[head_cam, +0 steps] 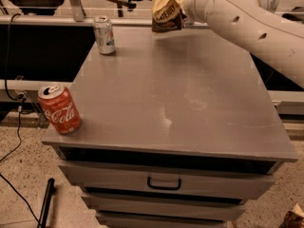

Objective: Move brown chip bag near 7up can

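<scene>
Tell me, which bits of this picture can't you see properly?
Camera view:
The gripper, up at the far edge of the table, is mostly hidden behind the brown chip bag.
The brown chip bag's top is cut off by the upper edge.
The 7up can has print too small to read.
The arm runs off the right edge.
The brownish thing in the bottom right corner is cut off and cannot be identified.

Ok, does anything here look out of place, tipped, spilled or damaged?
Nothing spilled or tipped. The Coca-Cola can stands upright but right at the front-left corner of the cabinet top, close to the edge. Pale smudges mark the surface. The gripper holds the brown chip bag aloft at the rear edge; the 7up can stands upright.
</scene>
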Motion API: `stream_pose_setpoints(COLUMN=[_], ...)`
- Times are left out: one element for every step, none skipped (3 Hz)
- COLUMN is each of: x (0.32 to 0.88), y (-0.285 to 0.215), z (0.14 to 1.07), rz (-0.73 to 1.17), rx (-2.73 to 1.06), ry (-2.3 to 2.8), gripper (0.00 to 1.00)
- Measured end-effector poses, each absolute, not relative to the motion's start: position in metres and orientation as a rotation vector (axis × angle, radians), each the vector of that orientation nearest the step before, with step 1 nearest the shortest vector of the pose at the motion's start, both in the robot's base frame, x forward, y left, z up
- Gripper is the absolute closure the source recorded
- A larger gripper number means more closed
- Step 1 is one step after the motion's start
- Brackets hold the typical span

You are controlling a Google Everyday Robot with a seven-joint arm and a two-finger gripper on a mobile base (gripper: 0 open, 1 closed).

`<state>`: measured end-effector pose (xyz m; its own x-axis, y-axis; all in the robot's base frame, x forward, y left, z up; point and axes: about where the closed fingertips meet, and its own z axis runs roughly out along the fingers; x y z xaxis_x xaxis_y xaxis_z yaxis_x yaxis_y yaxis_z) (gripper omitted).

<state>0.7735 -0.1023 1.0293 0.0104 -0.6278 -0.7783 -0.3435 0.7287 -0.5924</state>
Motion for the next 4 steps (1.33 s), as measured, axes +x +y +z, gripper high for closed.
stream_pose_setpoints(x=[0.783, 0.786, 0.788, 0.788], y=[-0.085, -0.066, -0.056, -0.048], z=[1.021, 1.013, 1.007, 1.000], rz=[-0.156, 0.022, 0.148, 0.219], rx=[-0.778, -0.728, -0.680, -0.654], ry=[1.616, 1.671, 1.711, 1.729], gripper=[1.00, 1.00, 1.00, 1.00])
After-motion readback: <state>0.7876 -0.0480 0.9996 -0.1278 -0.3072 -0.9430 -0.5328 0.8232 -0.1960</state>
